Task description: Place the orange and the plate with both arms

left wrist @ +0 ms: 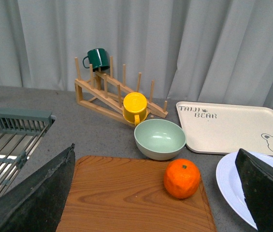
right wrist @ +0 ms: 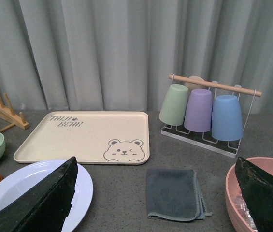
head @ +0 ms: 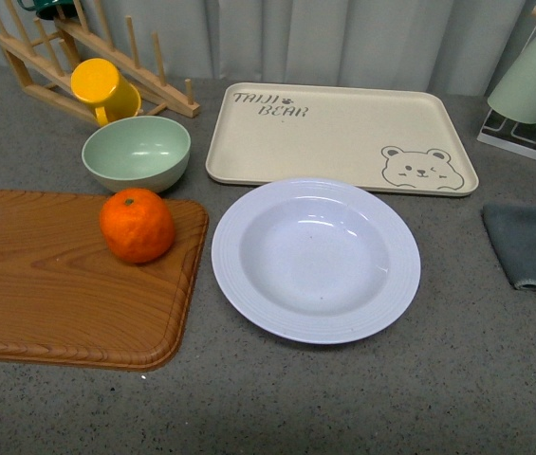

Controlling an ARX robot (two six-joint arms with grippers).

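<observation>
Left hand [left wrist: 155,148]: fingers stood apart, empty.
Right hand [right wrist: 155,159]: fingers apart, empty.
Orange [left wrist: 181,178]: sat ahead of left hand on board [left wrist: 122,193].
Plate [right wrist: 35,186]: lay ahead of right hand on tabletop [right wrist: 119,203].

a kitchen-style setup: a grey speckled worktop [head: 457,379] carries a wooden dish rack [left wrist: 112,92] with a yellow mug [left wrist: 135,107], a cup stand [right wrist: 213,85] of tumblers [right wrist: 198,110], a wooden cutting board [head: 49,284] and a sink's wire drainer [left wrist: 6,154]. a pale curtain [right wrist: 102,48] hangs behind.

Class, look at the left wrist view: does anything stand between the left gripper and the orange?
Nothing visible does. The orange sits on the wooden board, with only bare board between it and the open left gripper.
</observation>
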